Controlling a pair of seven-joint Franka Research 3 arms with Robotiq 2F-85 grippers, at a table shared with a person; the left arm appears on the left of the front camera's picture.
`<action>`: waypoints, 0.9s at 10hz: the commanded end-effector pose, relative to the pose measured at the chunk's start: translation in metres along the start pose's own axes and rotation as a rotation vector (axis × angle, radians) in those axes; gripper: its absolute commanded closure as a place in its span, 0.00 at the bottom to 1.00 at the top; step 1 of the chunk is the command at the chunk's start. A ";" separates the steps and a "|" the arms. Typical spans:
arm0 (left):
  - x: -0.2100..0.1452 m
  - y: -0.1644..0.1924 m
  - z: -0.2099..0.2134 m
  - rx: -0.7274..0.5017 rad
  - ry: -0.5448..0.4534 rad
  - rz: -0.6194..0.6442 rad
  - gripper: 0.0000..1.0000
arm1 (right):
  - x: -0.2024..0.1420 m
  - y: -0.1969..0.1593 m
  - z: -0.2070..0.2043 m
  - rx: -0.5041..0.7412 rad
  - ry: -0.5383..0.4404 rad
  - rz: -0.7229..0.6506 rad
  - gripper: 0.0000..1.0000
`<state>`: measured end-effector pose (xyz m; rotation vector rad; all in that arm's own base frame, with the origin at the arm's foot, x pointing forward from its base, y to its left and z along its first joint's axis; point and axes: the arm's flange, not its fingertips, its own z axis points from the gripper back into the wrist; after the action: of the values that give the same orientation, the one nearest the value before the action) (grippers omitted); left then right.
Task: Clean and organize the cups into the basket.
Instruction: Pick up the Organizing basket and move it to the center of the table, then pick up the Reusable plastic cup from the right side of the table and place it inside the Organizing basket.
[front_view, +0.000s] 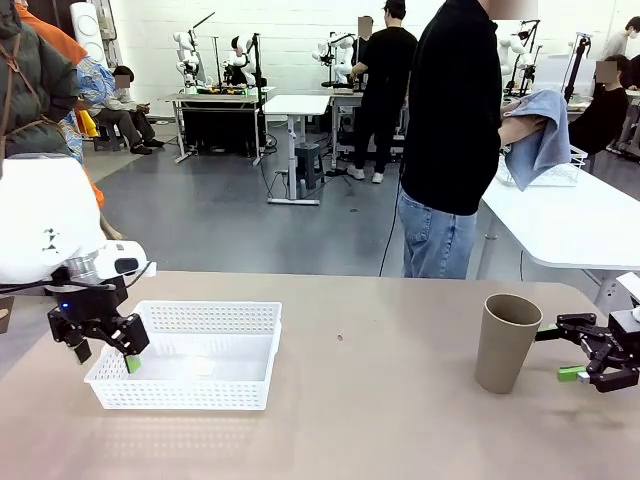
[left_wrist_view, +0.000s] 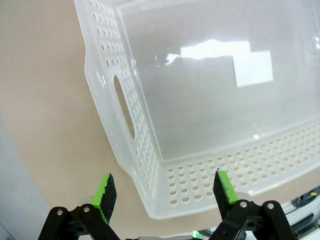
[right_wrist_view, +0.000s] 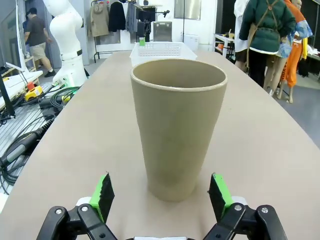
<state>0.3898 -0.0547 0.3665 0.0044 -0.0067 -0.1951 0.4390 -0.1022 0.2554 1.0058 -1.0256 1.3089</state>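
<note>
One tan-brown cup (front_view: 505, 342) stands upright on the table at the right; in the right wrist view the cup (right_wrist_view: 177, 125) rises just beyond the fingertips. My right gripper (front_view: 582, 361) (right_wrist_view: 161, 196) is open, level with the cup's lower half and a little to its right, not touching it. The white lattice basket (front_view: 190, 353) sits at the left with nothing in it. My left gripper (front_view: 105, 352) (left_wrist_view: 165, 189) hangs open over the basket's near left corner (left_wrist_view: 150, 200), its fingers either side of that corner. A person across the table wipes something with a blue cloth (front_view: 540, 130).
The tan table (front_view: 370, 400) stretches bare between basket and cup. A white table (front_view: 570, 220) stands behind at the right, with a white wire basket (front_view: 555, 172) on it. Cables (right_wrist_view: 30, 120) lie on a grooved metal surface beside the table in the right wrist view.
</note>
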 end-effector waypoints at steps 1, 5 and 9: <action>0.010 -0.007 -0.007 0.091 -0.024 0.035 0.00 | -0.010 -0.001 -0.003 -0.002 -0.029 0.040 0.00; 0.006 -0.008 -0.005 0.072 -0.020 0.027 0.00 | -0.001 -0.001 -0.001 0.004 -0.006 -0.002 0.00; 0.006 -0.008 -0.005 0.072 -0.020 0.027 0.00 | -0.002 -0.001 0.000 0.004 -0.006 -0.007 0.00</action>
<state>0.3944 -0.0656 0.3622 0.0890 -0.0416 -0.1544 0.4395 -0.1023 0.2531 1.0170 -1.0233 1.3029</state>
